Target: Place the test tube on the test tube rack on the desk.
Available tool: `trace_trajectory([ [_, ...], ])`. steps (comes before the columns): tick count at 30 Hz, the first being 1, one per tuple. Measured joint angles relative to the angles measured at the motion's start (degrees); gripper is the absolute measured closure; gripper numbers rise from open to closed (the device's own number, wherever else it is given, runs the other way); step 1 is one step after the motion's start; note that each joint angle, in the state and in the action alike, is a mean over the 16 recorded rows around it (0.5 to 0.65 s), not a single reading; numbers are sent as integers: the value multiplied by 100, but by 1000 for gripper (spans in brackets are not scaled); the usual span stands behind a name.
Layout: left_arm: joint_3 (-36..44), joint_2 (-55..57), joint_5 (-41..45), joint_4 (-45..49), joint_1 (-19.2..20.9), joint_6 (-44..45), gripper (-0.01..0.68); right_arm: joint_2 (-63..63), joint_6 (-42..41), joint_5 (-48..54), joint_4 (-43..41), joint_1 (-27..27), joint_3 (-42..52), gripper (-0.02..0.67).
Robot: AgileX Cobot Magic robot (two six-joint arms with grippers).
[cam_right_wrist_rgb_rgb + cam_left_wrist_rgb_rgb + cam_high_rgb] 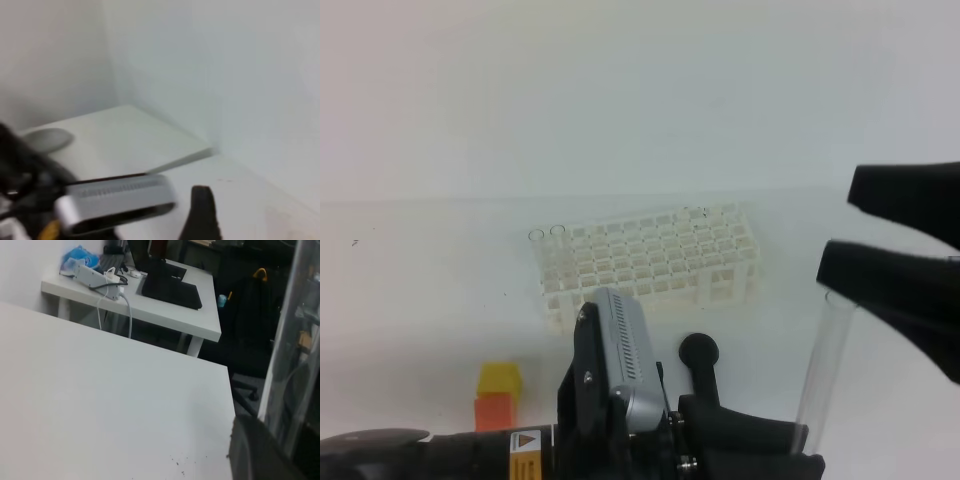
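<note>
At the near edge of the high view the left gripper [760, 440] sits at about six o'clock, its black fingers bunched around the foot of the test tube [827, 362]. The tube rises from it nearly upright, tilting slightly to the right. From the left wrist the same tube [292, 345] runs up the right side as a clear streak beside a dark finger [255, 450]; the left gripper looks clamped on the tube near its lower end.

The right gripper [880, 232] comes in at three o'clock, its two black fingers clearly apart. The lower finger [880, 275] lies just over the tube's open top, close to it; whether they touch I cannot tell.

The tube should be light, stiff, slick and brittle. It calls for a gentle hold on its straight wall, well below the rim, and a level descent.

A black cylinder with a round head [700, 356] lies just beyond the left gripper, with yellow and orange blocks [498, 394] at eight o'clock. Farther off, near the centre of the desk [420, 270], stands the test tube rack [650, 262], well apart from the held tube. Two tubes [546, 236] appear to stand at its left end.
</note>
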Motion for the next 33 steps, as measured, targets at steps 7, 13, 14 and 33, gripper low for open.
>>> trace_trajectory([
  [7,0,0,-48,-204,0,-36,572,8,138,340,-64,0,-14,133],
  [13,1,-3,-115,-326,0,-64,585,57,204,438,-170,0,-18,133],
  [14,1,-3,-126,-336,0,-69,592,81,221,431,-187,0,-18,133],
  [33,1,0,53,-241,0,-804,523,898,513,893,-164,0,-23,390],
])
